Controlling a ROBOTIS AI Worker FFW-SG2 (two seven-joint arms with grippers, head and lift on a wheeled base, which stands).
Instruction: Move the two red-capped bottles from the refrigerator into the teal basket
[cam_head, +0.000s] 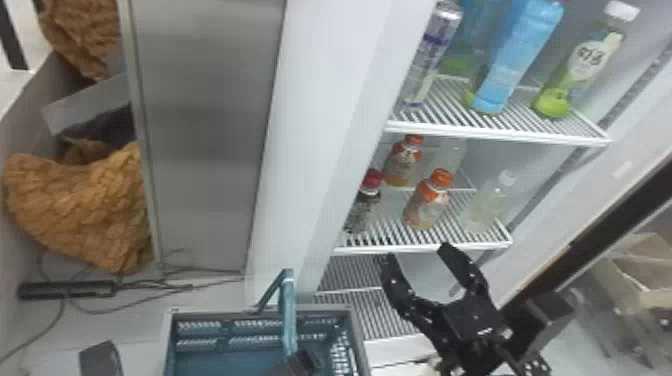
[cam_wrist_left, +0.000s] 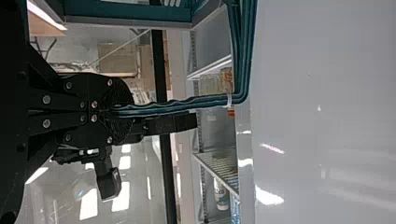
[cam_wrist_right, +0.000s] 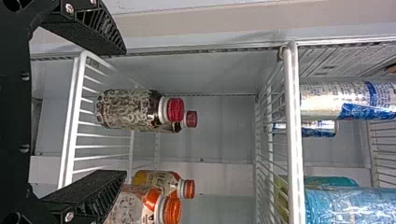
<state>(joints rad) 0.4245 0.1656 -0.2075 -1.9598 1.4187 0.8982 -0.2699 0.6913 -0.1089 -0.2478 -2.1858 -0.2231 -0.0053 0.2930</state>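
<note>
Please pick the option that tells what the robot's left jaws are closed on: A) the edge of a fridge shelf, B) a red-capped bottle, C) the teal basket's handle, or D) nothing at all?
C: in the left wrist view, the teal handle runs out from between the closed left jaws and bends towards the basket.

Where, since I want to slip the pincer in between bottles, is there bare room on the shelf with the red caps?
On that white wire shelf, bare rungs lie between the front dark red-capped bottle and the front bottle with orange label and cap. Behind them it is crowded: a second red-capped bottle and a second orange-capped one.
</note>
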